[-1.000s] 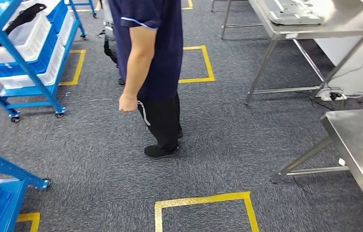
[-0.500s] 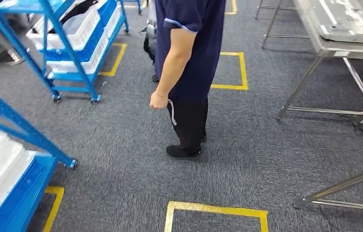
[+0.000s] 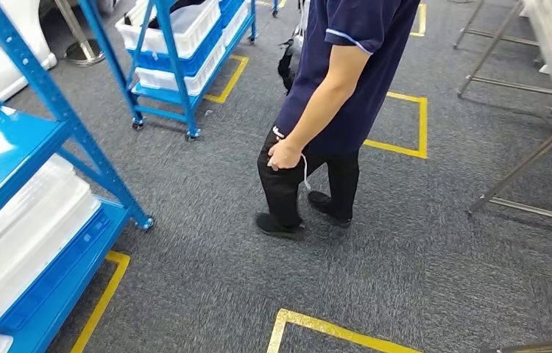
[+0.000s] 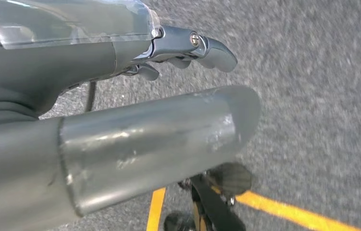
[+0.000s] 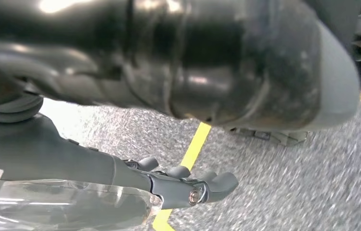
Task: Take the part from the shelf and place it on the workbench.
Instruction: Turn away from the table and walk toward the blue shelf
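A person [image 3: 332, 110] in a dark navy shirt and black trousers stands on the grey carpet [image 3: 199, 243] right in front of me, between the blue shelf rack [image 3: 30, 184] close on my left and the steel table legs [image 3: 523, 169] on my right. White trays [image 3: 15, 235] lie on that near rack. A second blue rack [image 3: 177, 51] further back holds white bins [image 3: 174, 26]; one contains something dark, perhaps the part, but I cannot tell. Yellow floor tape [image 3: 332, 329] marks squares. My left hand [image 4: 121, 96] and right hand [image 5: 135, 159] hang over the carpet, fingers loosely apart, holding nothing.
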Tool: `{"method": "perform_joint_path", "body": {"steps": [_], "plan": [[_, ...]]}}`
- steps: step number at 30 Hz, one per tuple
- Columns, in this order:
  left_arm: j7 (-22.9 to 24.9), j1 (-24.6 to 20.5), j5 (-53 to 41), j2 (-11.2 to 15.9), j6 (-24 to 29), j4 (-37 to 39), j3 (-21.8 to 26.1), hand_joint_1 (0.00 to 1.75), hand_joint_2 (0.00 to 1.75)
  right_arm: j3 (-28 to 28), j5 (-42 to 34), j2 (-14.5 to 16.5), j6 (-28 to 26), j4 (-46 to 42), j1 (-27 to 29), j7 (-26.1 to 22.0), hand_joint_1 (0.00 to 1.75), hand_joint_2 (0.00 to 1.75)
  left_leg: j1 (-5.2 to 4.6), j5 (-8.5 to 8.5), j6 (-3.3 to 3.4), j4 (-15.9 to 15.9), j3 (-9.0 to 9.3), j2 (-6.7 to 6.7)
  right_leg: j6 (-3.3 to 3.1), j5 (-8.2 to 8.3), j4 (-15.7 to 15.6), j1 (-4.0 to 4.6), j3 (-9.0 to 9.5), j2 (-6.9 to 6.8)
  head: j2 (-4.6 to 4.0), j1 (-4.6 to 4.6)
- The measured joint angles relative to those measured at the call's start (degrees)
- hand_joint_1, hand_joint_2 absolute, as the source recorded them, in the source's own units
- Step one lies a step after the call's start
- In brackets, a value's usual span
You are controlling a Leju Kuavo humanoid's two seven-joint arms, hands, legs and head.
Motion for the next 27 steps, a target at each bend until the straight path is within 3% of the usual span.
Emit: {"method": "perform_joint_path", "body": {"steps": [2, 3, 4, 5, 7, 9, 11, 12, 14, 16, 18, 19, 20, 22, 24, 26, 27], "plan": [[0.00, -0.06, 0.00, 0.00, 0.04, 0.00, 0.00, 0.00, 0.00, 0.00, 0.02, 0.02, -0.01, 0.05, 0.12, -0.01, 0.00, 0.00, -0.50, 0.00, 0.35, 0.02, -0.04, -1.55, -0.56, -2.69, 7.88, 0.31, -4.39, 1.27, 0.00, 0.00], [0.00, -0.05, 0.00, 0.00, 0.04, 0.00, 0.00, 0.00, 0.00, 0.00, 0.02, 0.03, -0.02, 0.07, 0.16, -0.01, 0.00, 0.00, -0.77, -0.03, 0.49, 0.02, 0.05, -2.43, -1.00, -2.34, 9.51, 0.60, -5.65, 1.46, 0.00, 0.00], [0.01, -0.02, 0.00, -0.01, 0.04, 0.01, 0.00, 0.00, 0.00, 0.00, 0.02, 0.03, -0.02, 0.08, 0.19, -0.01, 0.00, 0.00, -0.99, -0.07, 0.58, 0.02, 0.23, -3.36, -1.56, -0.70, 8.69, 0.99, -5.80, 1.70, 0.00, 0.00], [0.02, -0.01, 0.00, -0.04, 0.02, 0.01, 0.00, 0.00, 0.00, 0.00, 0.02, 0.03, -0.03, 0.09, 0.23, -0.01, 0.00, 0.00, -1.13, -0.12, 0.66, 0.01, 0.44, -4.30, -2.24, 1.91, 5.59, 1.50, -4.92, 2.29, 0.00, 0.00], [0.02, -0.04, 0.00, -0.27, -0.06, 0.02, 0.00, 0.00, 0.00, -0.02, 0.02, -0.14, -0.06, 0.09, 0.39, -0.01, 0.00, 0.00, -1.13, -0.15, 0.70, -0.04, 0.67, -6.02, -3.82, 6.69, -2.54, 2.42, -2.13, 5.66, 0.00, -0.02], [0.02, -0.09, 0.00, -0.55, -0.13, 0.02, 0.00, 0.00, 0.00, -0.04, 0.03, -0.36, -0.08, 0.09, 0.47, -0.01, 0.00, 0.00, -0.77, 0.01, 0.42, -0.17, 0.39, -7.54, -4.82, 8.24, -6.66, 2.81, -0.68, 8.24, 0.00, -0.02], [0.03, 0.06, -0.04, -0.63, -0.15, 0.02, -0.01, 0.00, 0.00, -0.04, 0.03, -0.41, -0.07, 0.09, 0.30, 0.01, 0.00, 0.00, -0.61, 0.40, -0.21, -0.66, 0.11, -9.18, -5.12, 8.38, -7.75, 2.71, -0.19, 7.25, 0.00, -0.01], [0.04, 0.17, -0.07, -0.57, -0.13, 0.01, -0.01, 0.00, 0.00, -0.04, 0.03, -0.32, -0.05, 0.09, 0.22, 0.01, 0.00, 0.00, -0.80, 0.32, -0.41, -0.64, 0.03, -9.02, -5.09, 8.67, -8.70, 2.51, 0.34, 6.22, 0.00, -0.01], [0.10, 0.18, -0.09, -0.46, -0.06, -0.03, -0.01, 0.00, 0.00, -0.04, 0.03, -0.15, -0.02, 0.12, 0.28, -0.04, 0.00, 0.00, -1.25, -1.43, -0.79, 1.83, -1.05, -5.90, -5.03, 9.40, -10.90, 1.98, 1.59, 4.10, 0.00, -0.04], [0.15, -0.03, -0.02, -0.32, 0.01, -0.04, 0.00, 0.00, 0.00, -0.04, 0.04, 0.01, 0.05, 0.19, 0.49, -0.09, 0.00, 0.00, -1.07, -4.97, -1.37, 8.31, -4.08, -1.93, -4.85, 9.47, -11.67, 1.82, 2.20, 2.01, 0.00, -0.08], [0.15, -0.06, 0.01, -0.16, 0.04, -0.05, 0.00, 0.00, 0.00, -0.04, 0.05, 0.20, 0.13, 0.26, 0.52, -0.05, 0.00, 0.00, -0.49, -6.59, -2.28, 13.18, -6.47, -0.68, -4.35, 9.03, -11.38, 1.59, 2.24, -0.10, 0.00, -0.08], [0.16, 0.04, 0.00, -0.08, 0.03, -0.05, 0.00, 0.00, 0.00, -0.04, 0.06, 0.30, 0.14, 0.28, 0.49, -0.03, 0.00, 0.00, -0.17, -5.84, -2.78, 12.86, -6.22, -0.40, -4.01, 8.72, -11.04, 1.35, 2.22, -1.04, 0.00, -0.07], [0.16, 0.15, -0.01, -0.02, 0.03, -0.06, 0.00, 0.00, 0.00, -0.04, 0.06, 0.40, 0.16, 0.31, 0.46, -0.01, 0.00, 0.00, 0.14, -4.17, -3.27, 10.34, -4.81, 0.04, -3.64, 8.34, -10.56, 1.05, 2.20, -1.86, 0.00, -0.08], [0.17, 0.20, -0.05, 0.10, 0.01, -0.07, 0.00, 0.00, 0.00, -0.05, 0.06, 0.57, 0.15, 0.34, 0.41, 0.04, 0.00, 0.00, 0.50, -0.98, -3.93, 2.98, -0.82, 1.98, -2.69, 7.31, -9.22, 0.67, 2.11, -3.32, 0.00, -0.09], [0.15, 0.11, -0.15, 0.15, -0.08, -0.07, 0.00, 0.00, 0.00, -0.07, 0.06, 0.67, 0.13, 0.34, 0.30, 0.12, 0.00, 0.00, 0.34, -0.13, -3.29, -0.32, 0.99, 3.08, -1.78, 6.49, -8.15, 0.77, 2.12, -4.31, 0.00, -0.09], [0.13, 0.17, -0.32, 0.23, -0.15, -0.07, 0.00, 0.00, 0.00, -0.08, 0.10, 0.75, 0.12, 0.34, -0.06, 0.15, 0.00, 0.00, 0.08, -0.24, -2.07, -0.06, 0.73, 2.28, -1.18, 6.26, -7.91, 0.80, 2.36, -5.01, 0.00, -0.09], [0.13, 0.23, -0.38, 0.29, -0.15, -0.07, 0.00, 0.00, 0.00, -0.08, 0.14, 0.79, 0.13, 0.35, -0.27, 0.16, 0.00, 0.00, 0.11, -0.13, -1.59, -0.20, 0.71, 1.79, -0.89, 5.98, -7.73, 0.60, 2.47, -4.73, 0.00, -0.08]]}}
